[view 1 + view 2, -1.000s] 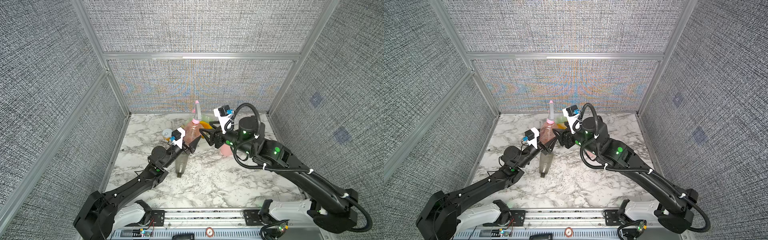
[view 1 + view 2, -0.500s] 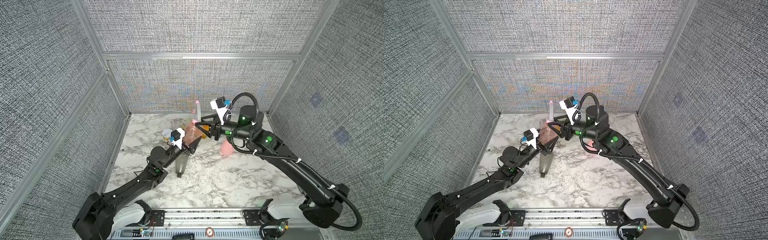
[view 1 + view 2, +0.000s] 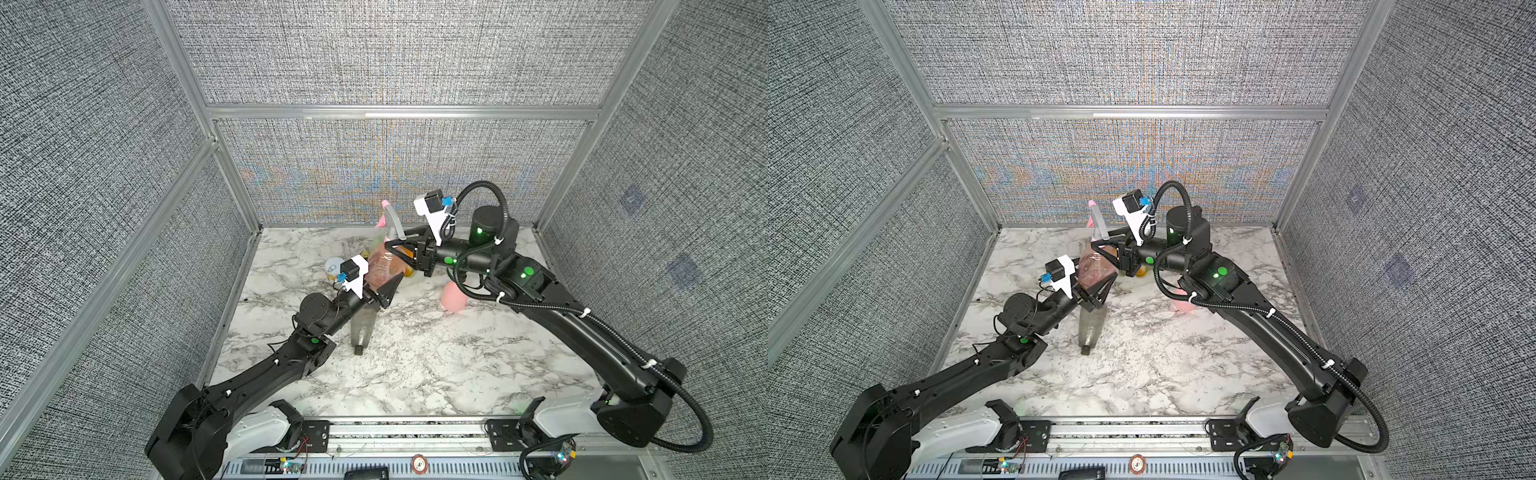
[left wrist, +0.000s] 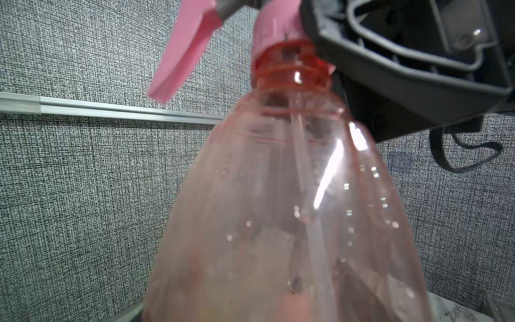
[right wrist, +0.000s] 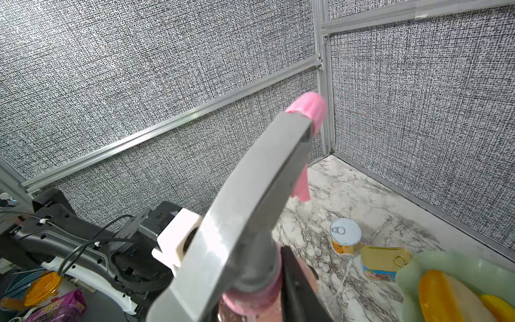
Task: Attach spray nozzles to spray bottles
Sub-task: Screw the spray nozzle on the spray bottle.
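Clear pink bottle [image 3: 380,268] is up off the marble table [image 3: 415,374], mid-frame in both top views, tilted, w/ grey-and-pink nozzle [image 3: 392,220] on its neck. Left gripper [image 3: 384,279] jaws clamp the bottle's body. Right gripper [image 3: 392,246] jaws pinch the nozzle's pink collar. Smoky grey bottle [image 3: 362,330] lies on the table just below. Opaque pink bottle [image 3: 453,297] sits to the lower right, apart.

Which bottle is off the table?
The clear pink bottle with nozzle, held aloft; the smoky grey bottle and pastel pink bottle lie on the table.
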Controlling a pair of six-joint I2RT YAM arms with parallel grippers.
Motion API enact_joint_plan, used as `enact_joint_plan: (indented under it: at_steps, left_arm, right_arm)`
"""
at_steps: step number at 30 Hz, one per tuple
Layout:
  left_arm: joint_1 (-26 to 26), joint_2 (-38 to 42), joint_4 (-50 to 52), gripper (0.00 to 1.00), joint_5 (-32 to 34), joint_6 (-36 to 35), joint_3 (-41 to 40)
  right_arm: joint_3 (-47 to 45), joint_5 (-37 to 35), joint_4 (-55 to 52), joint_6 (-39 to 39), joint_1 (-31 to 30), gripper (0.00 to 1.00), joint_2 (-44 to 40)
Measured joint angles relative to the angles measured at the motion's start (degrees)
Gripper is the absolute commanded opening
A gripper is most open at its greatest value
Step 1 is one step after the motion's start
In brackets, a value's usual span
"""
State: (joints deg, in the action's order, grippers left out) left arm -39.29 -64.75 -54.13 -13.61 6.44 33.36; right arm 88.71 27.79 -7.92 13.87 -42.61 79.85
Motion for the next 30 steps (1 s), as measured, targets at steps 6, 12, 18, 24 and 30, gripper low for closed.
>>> enact_joint_plan:
  at_steps: [6, 12, 18, 24, 30]
  left_arm:
    - [0.00, 0.02, 0.35, 0.66, 0.63, 1.01, 0.00]
    - [0.13, 0.22, 0.46, 0.64, 3.19, 1.66, 0.00]
    - [0.28, 0.48, 2.34, 0.64, 7.45, 1.07, 0.02]
    - [0.28, 0.46, 5.55, 0.64, 10.12, 0.07, 0.02]
    - [0.20, 0.59, 4.50, 0.64, 9.84, -0.96, -0.24]
  right_arm:
    - [-1.05, -1.53, 1.90, -0.31, -0.39, 0.07, 0.17]
    - [-1.29, -17.16, 3.39, -0.31, -6.43, 0.00, 0.68]
    - [1.70, -46.27, 3.02, 0.28, -16.74, 0.00, 4.72]
    - [4.59, -64.67, 2.99, 2.16, -21.40, 0.02, 9.75]
    - [4.28, -64.67, 2.60, 2.40, -21.88, 0.39, 8.52]
